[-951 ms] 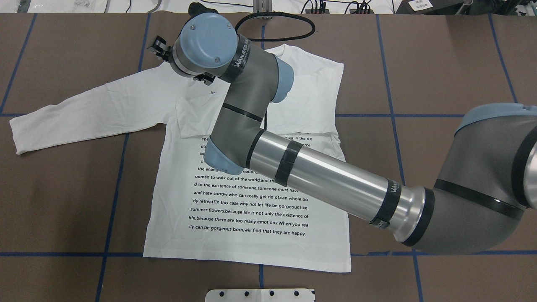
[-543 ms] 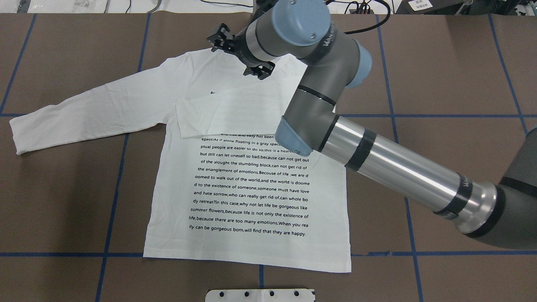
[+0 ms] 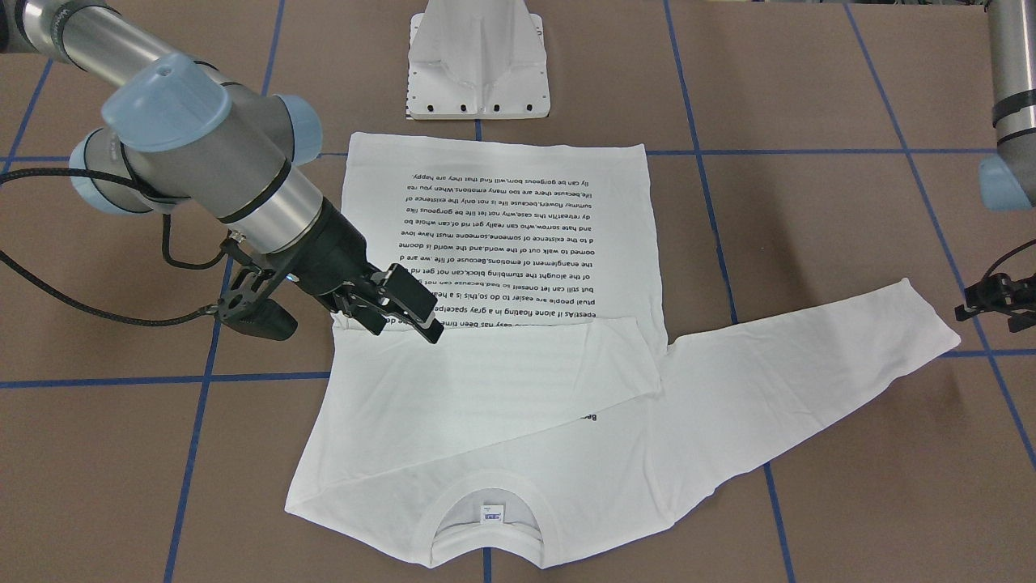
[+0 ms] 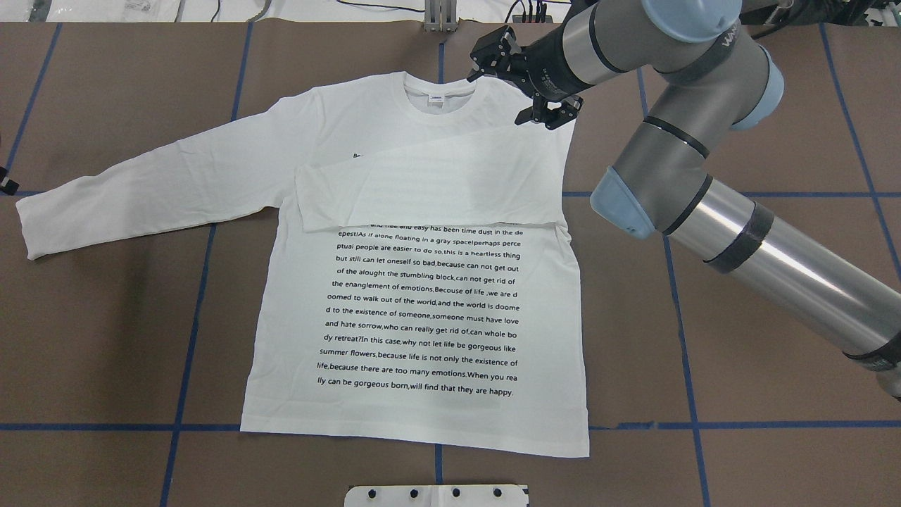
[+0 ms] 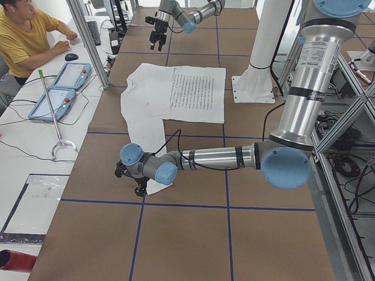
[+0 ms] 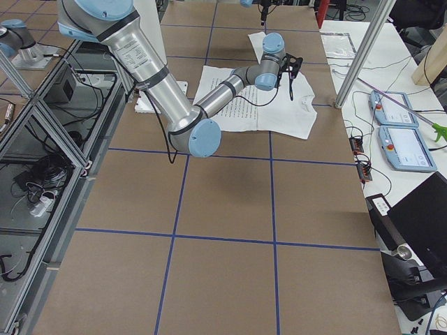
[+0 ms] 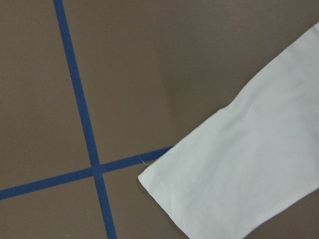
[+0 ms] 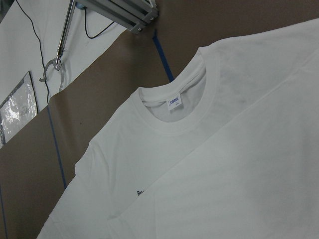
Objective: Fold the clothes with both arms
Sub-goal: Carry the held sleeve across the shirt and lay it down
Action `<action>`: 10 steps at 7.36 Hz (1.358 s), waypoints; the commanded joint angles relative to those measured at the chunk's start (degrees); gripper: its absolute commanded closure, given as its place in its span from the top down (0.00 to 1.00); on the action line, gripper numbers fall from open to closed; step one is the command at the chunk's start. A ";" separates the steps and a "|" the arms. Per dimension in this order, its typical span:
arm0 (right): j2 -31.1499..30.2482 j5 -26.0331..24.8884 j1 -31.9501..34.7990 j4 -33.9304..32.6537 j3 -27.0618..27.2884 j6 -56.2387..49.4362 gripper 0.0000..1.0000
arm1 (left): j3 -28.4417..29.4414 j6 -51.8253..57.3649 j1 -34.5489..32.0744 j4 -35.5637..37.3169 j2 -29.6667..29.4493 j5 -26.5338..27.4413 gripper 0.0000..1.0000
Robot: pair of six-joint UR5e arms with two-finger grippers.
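T-shirt (image 4: 415,317) on table (image 4: 739,105), one sleeve (image 4: 429,186) across its chest

The right arm (image 4: 788,271) and the left arm (image 5: 217,157) look alike: shiny silver tubes between dull grey joints, pale blue round caps (image 4: 759,88), black bands (image 4: 738,236) around the tubes, and a braided black cable (image 3: 113,321) trailing off.

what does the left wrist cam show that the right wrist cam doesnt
Only the left wrist view: the cuff of the outstretched sleeve, lying flat near a cross of blue tape. Only the right wrist view: the ribbed collar, the neck label, the first black letters of the print, the other sleeve folded across the chest, and a metal frame beyond the table edge. Both: the white T-shirt on the brown table with blue tape lines.
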 commanded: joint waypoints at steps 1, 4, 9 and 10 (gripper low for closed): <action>-1.59 0.24 0.31 0.11 0.81 -0.03 0.98 | 2.60 -0.22 3.27 -1.01 -0.36 0.38 0.83; -1.77 0.15 0.22 0.11 0.90 -0.03 0.98 | 3.57 -0.13 3.90 -1.01 -0.27 2.74 0.75; -1.86 0.06 0.22 0.02 1.78 -0.03 0.98 | 5.06 -0.13 4.17 -1.19 -1.50 3.63 0.65; -1.95 0.06 0.31 0.02 2.22 -0.03 0.98 | 5.59 -0.13 4.25 -2.32 -1.50 3.72 0.65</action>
